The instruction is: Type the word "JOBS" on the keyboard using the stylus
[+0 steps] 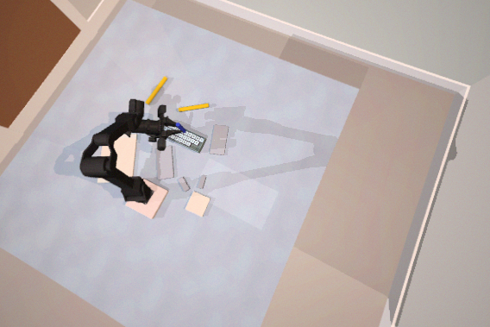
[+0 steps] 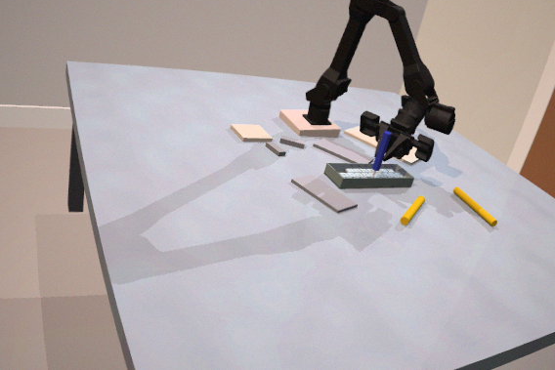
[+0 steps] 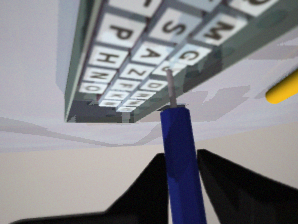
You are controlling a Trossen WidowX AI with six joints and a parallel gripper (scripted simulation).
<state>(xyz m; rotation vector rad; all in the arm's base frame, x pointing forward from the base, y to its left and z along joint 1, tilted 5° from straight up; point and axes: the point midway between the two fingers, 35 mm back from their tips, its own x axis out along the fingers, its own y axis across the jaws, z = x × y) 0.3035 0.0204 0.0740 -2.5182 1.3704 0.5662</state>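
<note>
The keyboard is a dark green tray with a raised rim and white letter keys. My gripper is shut on the blue stylus and stands above one end of the keyboard. The stylus is tilted a little, its thin grey tip pointing down inside the rim. In the wrist view the tip is over the J key, between G and D, and partly hides J. Whether the key is pressed down cannot be told.
Two yellow rods lie beside the keyboard. A grey plate lies off its far end, another on the arm's side. Small grey blocks and a beige plate lie near the base.
</note>
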